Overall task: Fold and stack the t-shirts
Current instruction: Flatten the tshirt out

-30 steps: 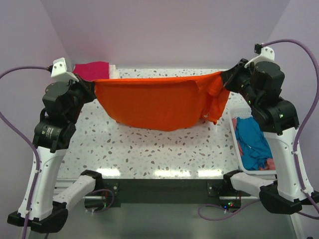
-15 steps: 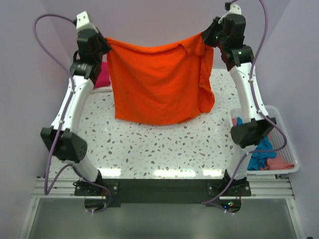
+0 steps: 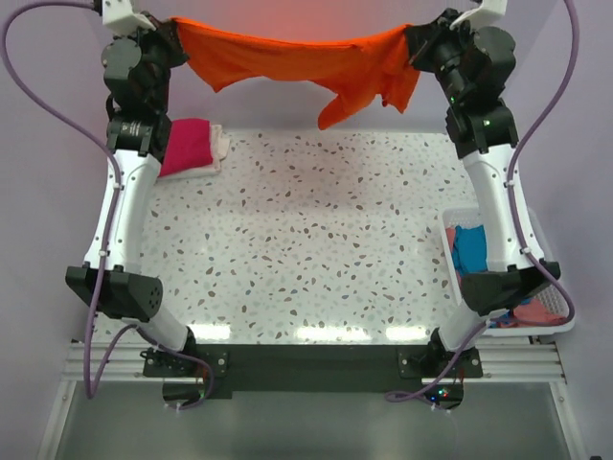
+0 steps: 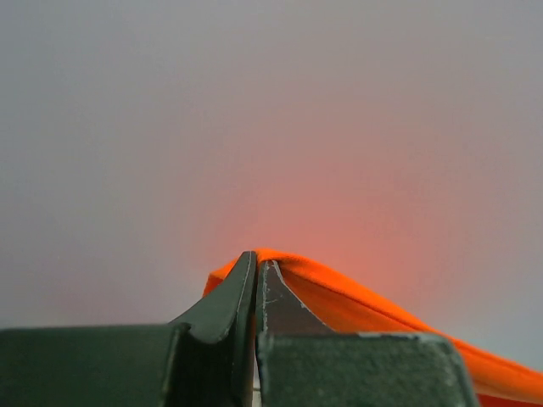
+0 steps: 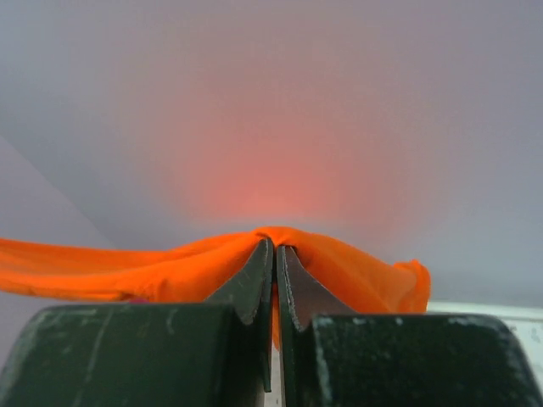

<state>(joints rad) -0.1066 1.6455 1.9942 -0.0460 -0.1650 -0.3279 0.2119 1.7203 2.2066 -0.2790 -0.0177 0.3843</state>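
Bright orange cotton t-shirt (image 3: 278, 57) was pinched, not yet folded, between tightly closed left hand (image 4: 256, 280) and right hand (image 5: 276, 263); magenta-pink cotton tee (image 3: 185, 146) already folded below the left hand.

Speckled table (image 3: 316, 249): magenta-pink t-shirt (image 3: 187, 146) on top of white t-shirt (image 3: 220, 144) far left, slatted basket (image 3: 558, 318) at right edge

Cloth: orange t-shirt (image 3: 278, 59), soft, matt, creased; magenta-pink t-shirt (image 3: 187, 146), same matt finish.
Smooth speckled stone-look worktop (image 3: 326, 249), glossy glare strips along the near edge.
Dark matt fingers (image 4: 229, 301), hard, faintly scuffed; plastic or metal, cannot tell.
White plastic basket (image 3: 562, 324), slight sheen.
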